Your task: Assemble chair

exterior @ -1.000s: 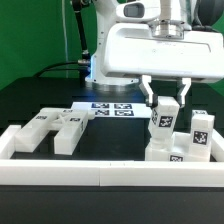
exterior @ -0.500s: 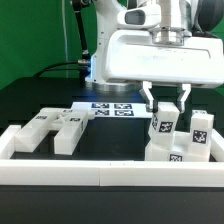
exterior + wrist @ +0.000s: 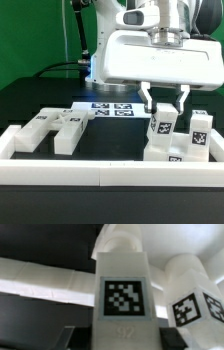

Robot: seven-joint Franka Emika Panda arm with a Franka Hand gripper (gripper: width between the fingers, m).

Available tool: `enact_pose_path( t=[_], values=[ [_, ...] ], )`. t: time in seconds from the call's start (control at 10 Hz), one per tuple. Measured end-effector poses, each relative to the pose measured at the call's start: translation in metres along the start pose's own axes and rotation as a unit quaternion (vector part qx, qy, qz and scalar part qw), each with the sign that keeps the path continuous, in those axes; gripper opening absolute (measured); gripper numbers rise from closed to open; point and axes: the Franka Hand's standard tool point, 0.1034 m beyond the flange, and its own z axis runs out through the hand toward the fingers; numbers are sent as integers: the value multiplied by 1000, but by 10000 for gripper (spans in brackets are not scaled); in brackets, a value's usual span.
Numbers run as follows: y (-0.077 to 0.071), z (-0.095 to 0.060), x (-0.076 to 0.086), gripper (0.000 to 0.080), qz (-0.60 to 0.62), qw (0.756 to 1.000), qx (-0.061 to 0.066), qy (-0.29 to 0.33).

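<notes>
The gripper [image 3: 164,101] hangs over the right side of the scene. Its fingers [image 3: 148,99] are partly closed, one on either side of the top of a white tagged post [image 3: 164,130], and they clamp it. The post stands roughly upright, with its foot at the low white base block [image 3: 158,155] of the chair [image 3: 176,153], on the near right just behind the border rail [image 3: 90,172]. Whether the post is seated in the block cannot be told. A second tagged post [image 3: 200,132] stands just to its right, close but not touching at the top. The wrist view shows the same pair, the held post [image 3: 123,303] filling the middle and the second post [image 3: 196,305] beside it. A flat slotted part [image 3: 55,128] lies well apart on the near left of the black table [image 3: 120,135]. The marker board [image 3: 110,108] lies farther back, by the arm's foot.
</notes>
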Motion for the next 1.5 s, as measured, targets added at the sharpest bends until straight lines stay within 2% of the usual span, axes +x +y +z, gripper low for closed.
enact_pose_path(
  t=[0.2,0.9,1.0,1.1,1.2,1.3,1.5],
  values=[
    [1,2,1,291,-2,1000,-8,25],
    [1,3,1,291,-1,1000,-5,14],
    [1,3,1,479,-1,1000,-5,14],
    [1,3,1,591,-1,1000,-5,14],
    [1,3,1,591,-1,1000,-5,14],
    [1,3,1,638,-1,1000,-5,14],
    [2,3,0,646,-2,1000,-5,13]
  ],
)
